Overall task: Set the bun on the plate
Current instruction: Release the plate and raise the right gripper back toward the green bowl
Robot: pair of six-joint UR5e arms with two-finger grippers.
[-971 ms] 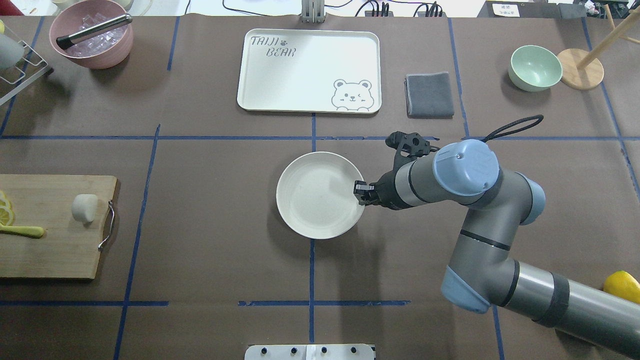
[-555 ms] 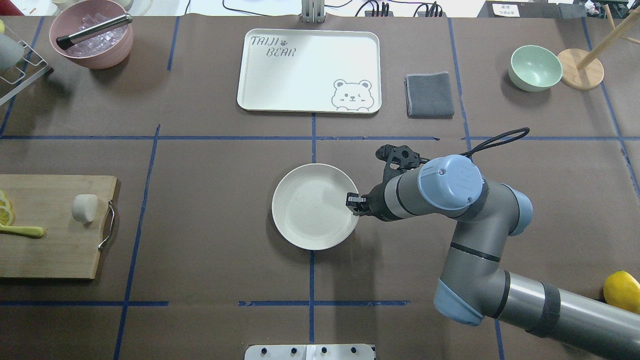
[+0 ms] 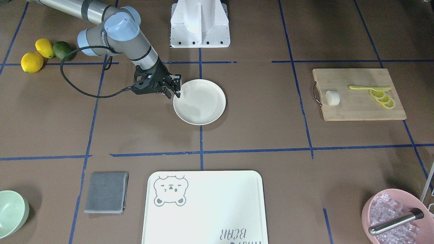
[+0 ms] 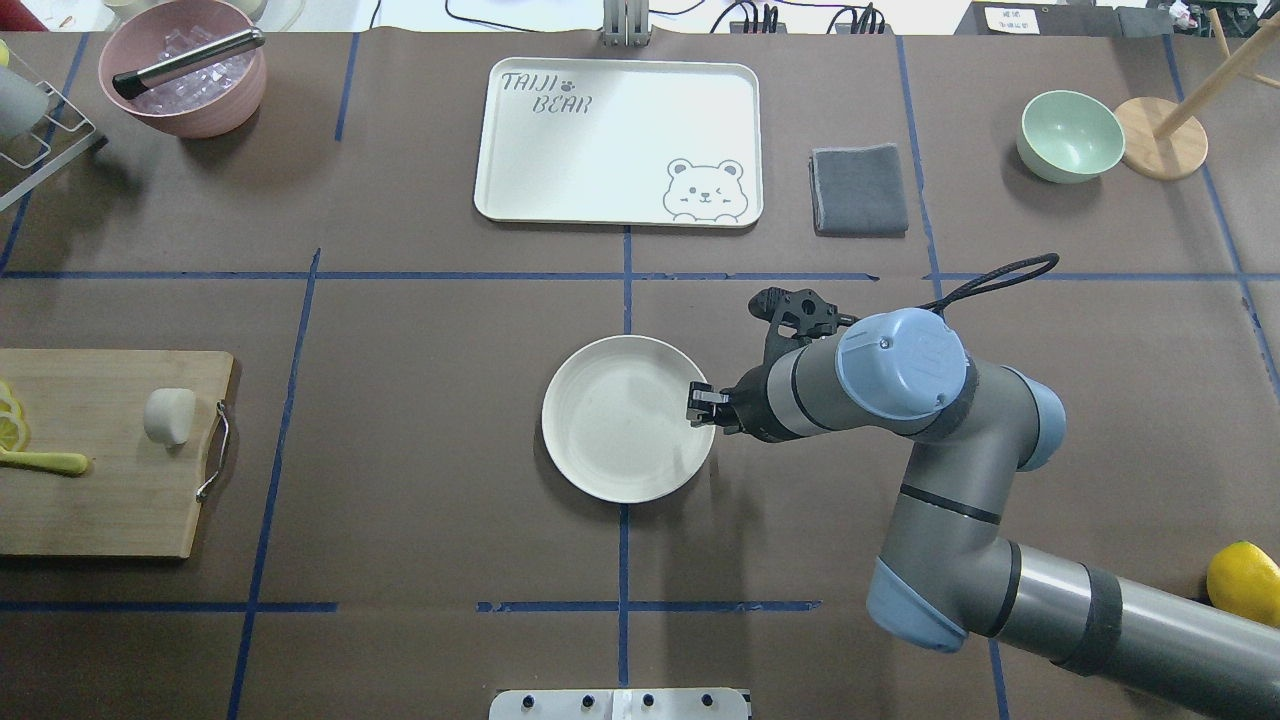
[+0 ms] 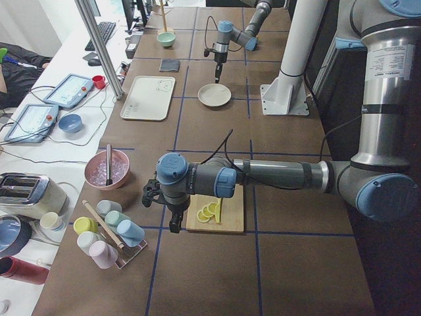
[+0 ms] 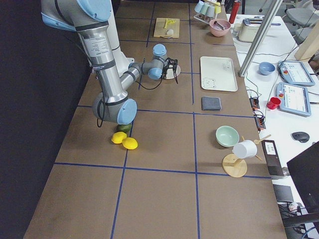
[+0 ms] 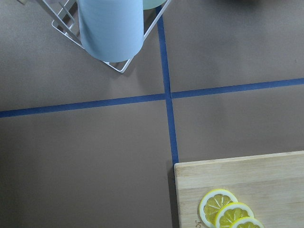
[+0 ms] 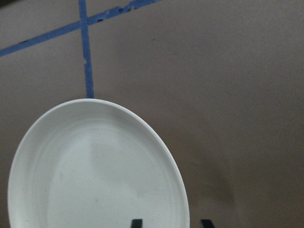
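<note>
1. At the middle of the bench, the round, shallow cream-white plate (image 4: 625, 420) lies flat on the brown paper cover, across a blue tape line.
2. My right gripper (image 4: 700, 405) sits low at the plate's rim, on the side nearer my right arm. In the right wrist view its fingertips (image 8: 137, 223) stand parted. One is over the plate's inside and the other over the bench outside, with the rim between them, so I read it as released, not clenched.
3. The small, smooth white bun (image 4: 168, 415) lies on the rectangular wooden cutting board (image 4: 100, 500) at my left end of the bench. It is close to the board's metal handle and well apart from the plate. Neither gripper touches it.
4. Thin yellow lemon slices (image 3: 383, 98) lie on the same board, away from the bun.
5. My left gripper (image 5: 173, 228) hangs pointing down just beside that board, near the wire rack of pastel cups (image 5: 108, 230). I cannot tell whether it is parted or closed.
6. Farther from me lie the large rectangular white bear-printed tray (image 4: 620, 140) and, beside it, a folded grey cloth (image 4: 858, 190).
</note>
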